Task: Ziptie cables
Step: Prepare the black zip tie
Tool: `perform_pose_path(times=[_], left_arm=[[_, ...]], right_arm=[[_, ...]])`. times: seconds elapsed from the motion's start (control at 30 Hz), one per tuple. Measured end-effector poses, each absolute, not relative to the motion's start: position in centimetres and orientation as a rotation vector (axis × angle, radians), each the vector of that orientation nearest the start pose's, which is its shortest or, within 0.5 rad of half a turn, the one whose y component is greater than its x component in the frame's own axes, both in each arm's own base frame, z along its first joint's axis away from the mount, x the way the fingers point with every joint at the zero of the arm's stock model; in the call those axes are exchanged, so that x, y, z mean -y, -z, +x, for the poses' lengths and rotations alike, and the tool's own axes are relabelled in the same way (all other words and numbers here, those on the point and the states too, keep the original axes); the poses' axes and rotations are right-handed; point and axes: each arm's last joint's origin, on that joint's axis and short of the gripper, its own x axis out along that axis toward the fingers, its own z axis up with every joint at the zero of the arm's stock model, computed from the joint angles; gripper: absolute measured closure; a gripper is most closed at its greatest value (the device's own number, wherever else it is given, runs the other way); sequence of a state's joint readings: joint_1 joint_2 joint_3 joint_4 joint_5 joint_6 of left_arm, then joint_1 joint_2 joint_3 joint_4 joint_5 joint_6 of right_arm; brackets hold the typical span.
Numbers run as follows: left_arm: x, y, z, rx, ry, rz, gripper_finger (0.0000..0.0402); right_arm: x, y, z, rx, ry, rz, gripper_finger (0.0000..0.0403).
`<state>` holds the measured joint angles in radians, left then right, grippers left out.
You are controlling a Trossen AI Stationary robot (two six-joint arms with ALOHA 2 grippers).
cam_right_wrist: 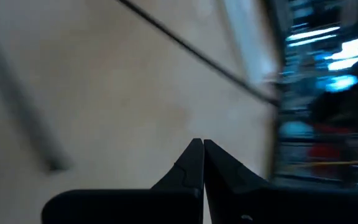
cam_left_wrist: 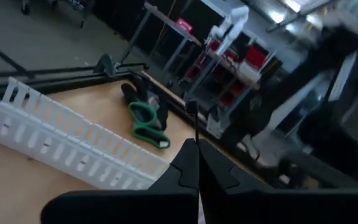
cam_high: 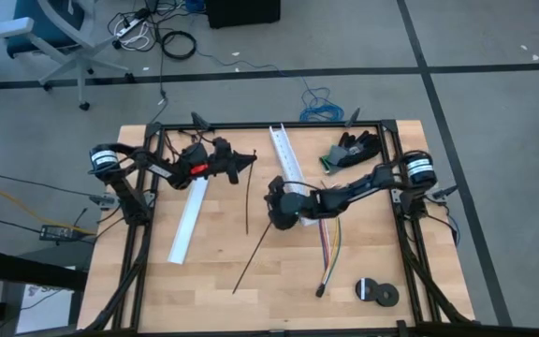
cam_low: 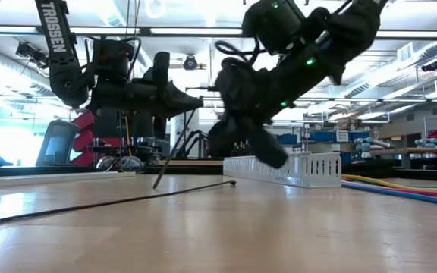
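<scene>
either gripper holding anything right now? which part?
Left gripper is shut on a ziptie, pinching its top end; the strip hangs down. Right gripper is shut, holding nothing.

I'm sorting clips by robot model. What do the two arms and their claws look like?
Both arms are dark, jointed links. The left arm carries a red patch near its wrist; white TROSSEN lettering marks an upright link. Each shoulder has a black-and-white cylinder. The right arm shows small green lights. The left claw and right claw are black tapering finger pairs.

"TROSSEN" in white on the dark arm [cam_low: 58, 34]
</scene>
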<state>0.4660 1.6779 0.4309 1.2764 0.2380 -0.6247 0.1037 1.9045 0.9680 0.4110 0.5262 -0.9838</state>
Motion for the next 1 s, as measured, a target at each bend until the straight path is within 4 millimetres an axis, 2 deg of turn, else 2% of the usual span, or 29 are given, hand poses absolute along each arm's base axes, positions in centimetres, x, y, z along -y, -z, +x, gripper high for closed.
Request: perform_pose_path(times=[0.1, 0.3, 0.47, 0.8, 1.0], left_arm=[[-12.3, -15.4, 25.0, 0.093, -0.218, -0.688, 0.0402], [-12.9, -15.4, 24.7, 0.103, -0.196, -0.807, 0.0402], [-13.0, -15.4, 24.6, 0.102, -0.197, -0.831, 0.0402], [-13.0, -15.5, 24.6, 0.119, -0.192, -0.908, 0.0402], [-13.0, -16.0, 24.6, 0.173, -0.162, -0.932, 0.0401]], right_arm=[[-2.8, -14.3, 38.7, -0.626, 0.181, -1.265, 0.0403], [-3.6, -12.0, 39.5, -0.614, -0.007, -1.587, 0.0401], [-3.7, -11.8, 40.7, -0.576, 0.027, -1.601, 0.0380], [-3.4, -12.5, 41.7, -0.477, -0.053, -1.597, 0.0310], [-2.7, -12.1, 41.5, -0.526, -0.132, -1.719, 0.0307]])
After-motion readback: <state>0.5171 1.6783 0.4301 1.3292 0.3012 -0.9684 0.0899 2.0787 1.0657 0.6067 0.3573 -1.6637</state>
